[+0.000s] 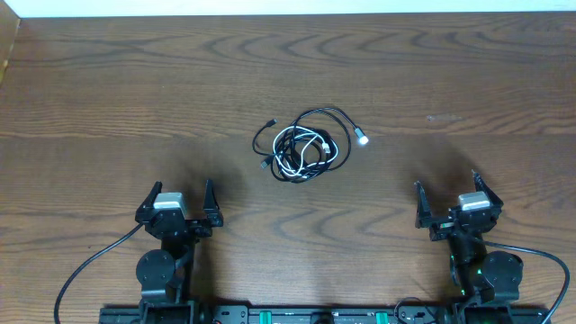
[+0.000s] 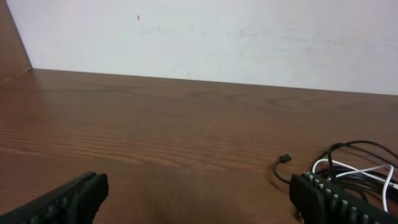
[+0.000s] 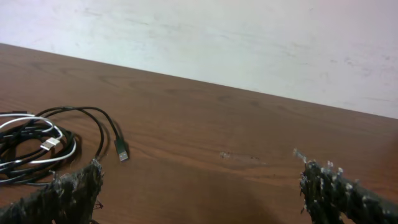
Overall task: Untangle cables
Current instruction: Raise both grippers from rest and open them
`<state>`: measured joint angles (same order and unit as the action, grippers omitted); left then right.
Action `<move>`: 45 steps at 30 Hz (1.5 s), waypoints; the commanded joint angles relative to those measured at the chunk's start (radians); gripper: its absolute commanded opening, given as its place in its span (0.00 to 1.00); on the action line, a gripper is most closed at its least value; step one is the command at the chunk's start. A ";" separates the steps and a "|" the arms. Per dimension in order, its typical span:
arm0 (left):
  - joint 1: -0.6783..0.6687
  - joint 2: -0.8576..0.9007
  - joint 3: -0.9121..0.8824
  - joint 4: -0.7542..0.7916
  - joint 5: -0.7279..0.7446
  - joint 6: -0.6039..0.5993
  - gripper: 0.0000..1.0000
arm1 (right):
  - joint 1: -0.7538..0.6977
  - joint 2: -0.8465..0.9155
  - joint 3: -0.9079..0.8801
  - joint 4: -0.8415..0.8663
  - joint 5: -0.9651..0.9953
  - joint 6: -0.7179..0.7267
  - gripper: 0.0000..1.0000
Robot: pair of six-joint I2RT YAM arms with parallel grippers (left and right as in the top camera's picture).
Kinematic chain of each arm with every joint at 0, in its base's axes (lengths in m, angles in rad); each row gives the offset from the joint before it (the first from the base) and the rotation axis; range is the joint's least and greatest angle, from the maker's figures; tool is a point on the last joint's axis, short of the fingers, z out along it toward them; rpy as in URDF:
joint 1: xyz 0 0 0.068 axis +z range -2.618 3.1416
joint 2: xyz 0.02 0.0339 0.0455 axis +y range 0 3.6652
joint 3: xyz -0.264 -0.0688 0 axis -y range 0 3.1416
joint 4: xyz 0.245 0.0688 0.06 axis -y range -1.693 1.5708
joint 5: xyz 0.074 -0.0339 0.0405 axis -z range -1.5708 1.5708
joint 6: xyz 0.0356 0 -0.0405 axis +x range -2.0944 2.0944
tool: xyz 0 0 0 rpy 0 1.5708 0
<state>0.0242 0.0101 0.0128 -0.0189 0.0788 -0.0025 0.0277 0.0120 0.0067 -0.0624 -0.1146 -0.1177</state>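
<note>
Both cables sit in one tangled bundle, centre of the overhead frame, a bit above the middle, on the table. The black cable runs round the outside. The white cable is coiled inside it, and the two overlap. A black plug pokes out at the bundle's upper left and a light tip at its right; I can't tell which cord the tip belongs to.

The left gripper is at lower left, jaws wide apart, empty, well apart from the bundle. The right gripper is at lower right, also spread and empty.

The task looks unstarted, so the step in hand is the reach-in. Probably best to send each arm to the free end on its own side and grab close to the end, not mid-loop. The cords are thin and lie flat, so the fingers likely need to come down to the wood. Take care to pinch only one cord. Draw outward slowly so the loops slide instead of cinching.
</note>
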 commanded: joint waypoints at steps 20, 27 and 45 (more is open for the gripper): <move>-0.003 -0.004 -0.009 -0.045 0.010 0.002 0.98 | 0.006 -0.004 -0.001 -0.004 0.003 -0.003 0.99; -0.003 -0.004 -0.009 -0.045 0.010 0.002 0.98 | 0.006 -0.004 -0.001 -0.004 0.003 -0.003 0.99; -0.003 -0.004 -0.009 -0.025 0.150 0.002 0.98 | 0.006 -0.004 -0.001 0.074 -0.130 0.033 0.99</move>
<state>0.0242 0.0101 0.0132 -0.0101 0.1303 -0.0025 0.0277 0.0120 0.0067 -0.0013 -0.1471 -0.1062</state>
